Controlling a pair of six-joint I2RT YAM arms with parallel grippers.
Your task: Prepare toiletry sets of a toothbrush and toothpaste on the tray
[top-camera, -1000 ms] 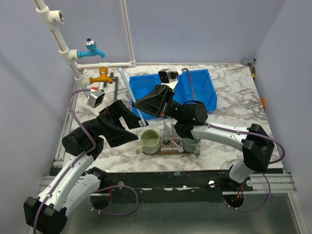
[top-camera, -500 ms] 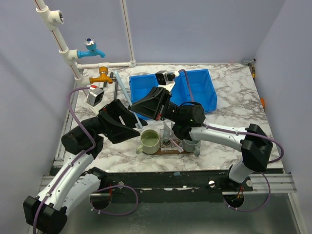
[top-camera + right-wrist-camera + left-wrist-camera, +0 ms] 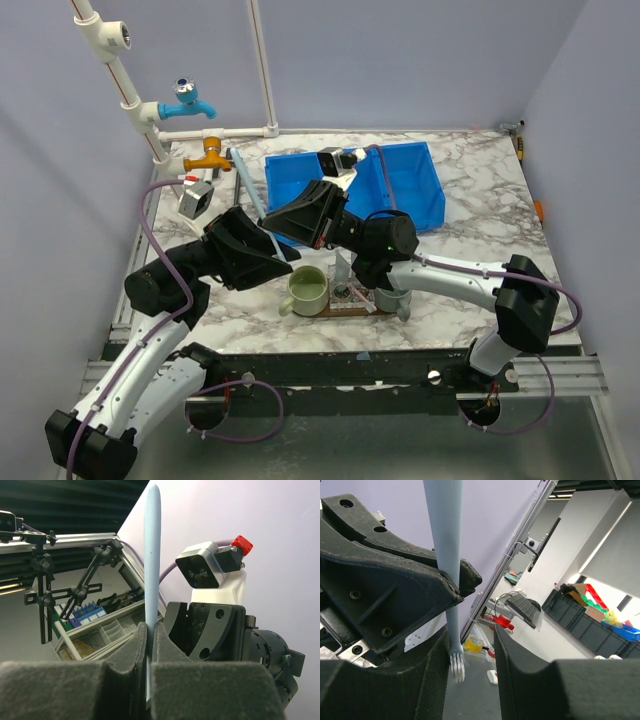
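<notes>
The right gripper point(image 3: 148, 632) is clamped on the shaft of a slim light-blue plastic toothbrush point(image 3: 245, 178). It holds the toothbrush tilted in the air, left of the blue plastic bin point(image 3: 410, 185) and beyond the far-left end of the dark-brown oval wooden tray point(image 3: 330, 312). The left gripper point(image 3: 469, 650) has its jaws parted around the bristle end, with a gap visible beside the brush.

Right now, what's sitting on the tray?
On the tray stand a green mug, a middle cup holding a pale tube, and a grey cup. The right arm hides part of the grey cup.
</notes>
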